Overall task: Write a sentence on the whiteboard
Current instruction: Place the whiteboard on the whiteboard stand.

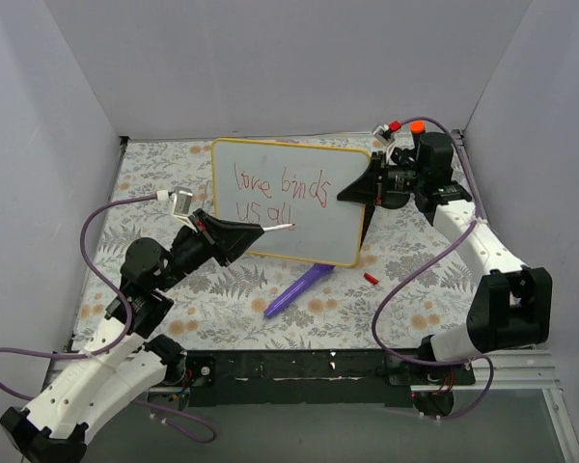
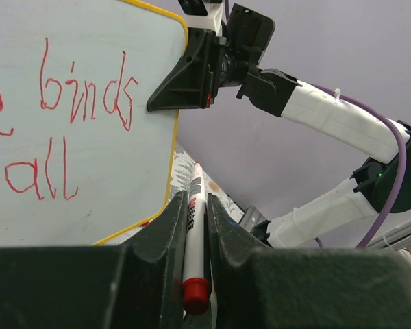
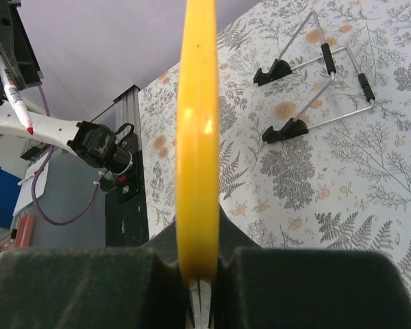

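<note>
Right gripper [image 1: 347, 192] at 3 o'clock just pinches the whiteboard [image 1: 299, 217] edge, left gripper [image 1: 258, 231] clamps the marker [image 2: 194, 209]. Pressing hard could twist the board loose.

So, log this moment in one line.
left gripper: shut on marker | right gripper: shut on whiteboard edge | sentence: red, two lines
</note>
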`<state>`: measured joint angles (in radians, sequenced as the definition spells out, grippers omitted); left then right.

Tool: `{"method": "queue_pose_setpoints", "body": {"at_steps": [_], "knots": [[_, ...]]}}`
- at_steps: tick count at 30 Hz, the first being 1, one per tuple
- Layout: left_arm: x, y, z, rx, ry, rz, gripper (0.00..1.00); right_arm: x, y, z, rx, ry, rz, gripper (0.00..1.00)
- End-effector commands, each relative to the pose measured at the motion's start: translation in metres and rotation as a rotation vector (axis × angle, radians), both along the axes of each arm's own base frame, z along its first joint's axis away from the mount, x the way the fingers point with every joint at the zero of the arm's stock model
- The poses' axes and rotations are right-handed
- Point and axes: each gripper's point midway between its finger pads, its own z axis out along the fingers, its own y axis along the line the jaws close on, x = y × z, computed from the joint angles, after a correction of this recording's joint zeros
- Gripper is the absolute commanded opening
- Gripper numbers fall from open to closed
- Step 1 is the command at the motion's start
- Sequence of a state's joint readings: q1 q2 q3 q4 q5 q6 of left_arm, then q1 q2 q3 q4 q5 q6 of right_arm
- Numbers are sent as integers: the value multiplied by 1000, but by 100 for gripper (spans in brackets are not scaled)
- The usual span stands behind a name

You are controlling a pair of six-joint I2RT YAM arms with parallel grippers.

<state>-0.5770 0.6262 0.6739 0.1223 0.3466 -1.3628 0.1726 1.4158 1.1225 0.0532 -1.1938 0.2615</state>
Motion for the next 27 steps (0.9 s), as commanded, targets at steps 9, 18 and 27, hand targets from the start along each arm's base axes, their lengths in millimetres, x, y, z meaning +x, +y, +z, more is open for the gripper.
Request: {"method": "queue_pose_setpoints", "body": {"at_steps": [9, 18, 27], "knots": [[-1, 15, -1, 14, 9, 69, 0, -19, 19, 53, 61, -231, 95, 1], [-15, 12, 3, -42, -26, 4, 0, -57, -10, 45, 44, -303, 104, 1], [-26, 16, 10, -79, -61, -12, 0, -65, -29, 42, 43, -305, 60, 1]]}}
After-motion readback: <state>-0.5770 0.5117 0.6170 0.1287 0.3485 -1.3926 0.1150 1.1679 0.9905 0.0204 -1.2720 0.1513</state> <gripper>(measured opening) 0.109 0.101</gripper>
